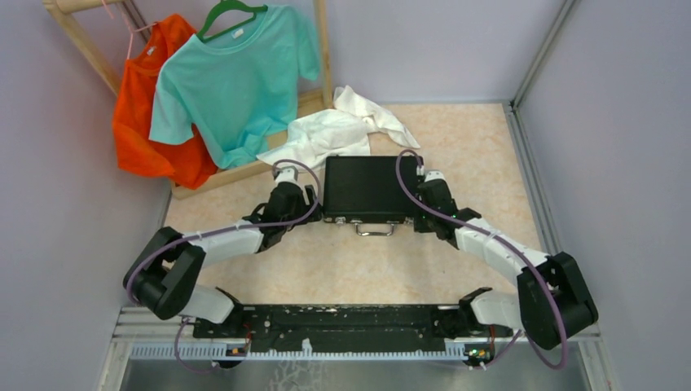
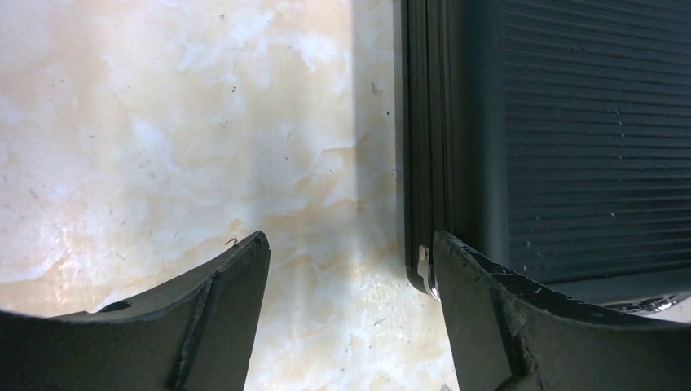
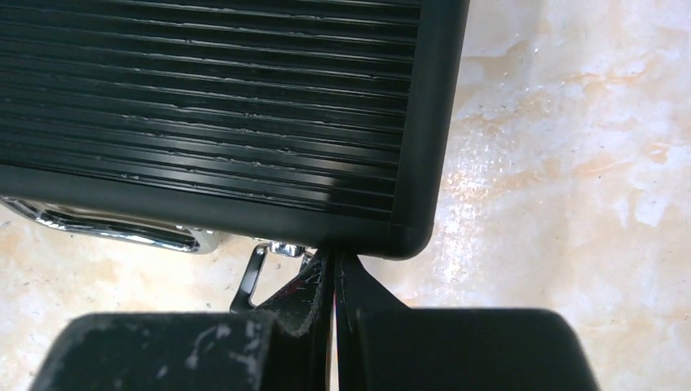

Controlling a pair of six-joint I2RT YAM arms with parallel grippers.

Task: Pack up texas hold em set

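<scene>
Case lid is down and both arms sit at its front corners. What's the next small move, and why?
Probably slide the shut right gripper sideways onto the silver latch and press it home. The black case lies closed, but that latch's hasp seems to hang loose just beside the gripper's tips. The left gripper, jaws open at the case's left front corner, could brace it.

My left arm (image 1: pixel 228 240) and right arm (image 1: pixel 489 240) angle inward; left end effector (image 2: pixel 346 244) spread wide, right end effector (image 3: pixel 334 259) pinched closed.
</scene>
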